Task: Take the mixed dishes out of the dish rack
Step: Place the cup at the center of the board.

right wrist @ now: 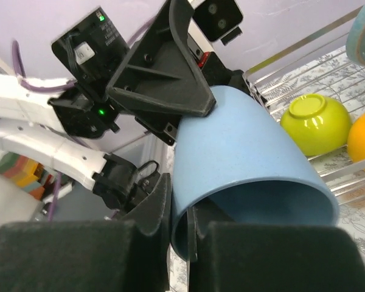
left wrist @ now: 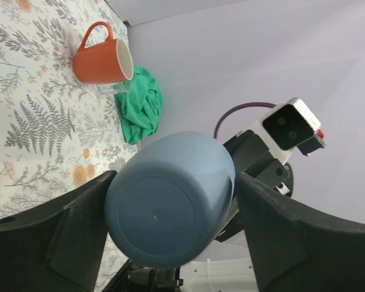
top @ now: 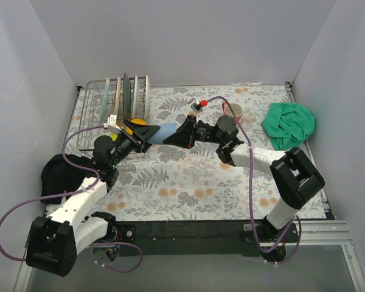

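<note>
Light-blue cup held at both ends, above counter.
L gripper clamps its base end; R gripper pinches rim wall, lime-green bowl beyond it.

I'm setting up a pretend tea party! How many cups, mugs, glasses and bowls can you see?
blue cup: 1
orange mug: 1
clear glass: 1
bowls: 2 (lime-green bowl, orange-yellow bowl)
Total: 5
</note>
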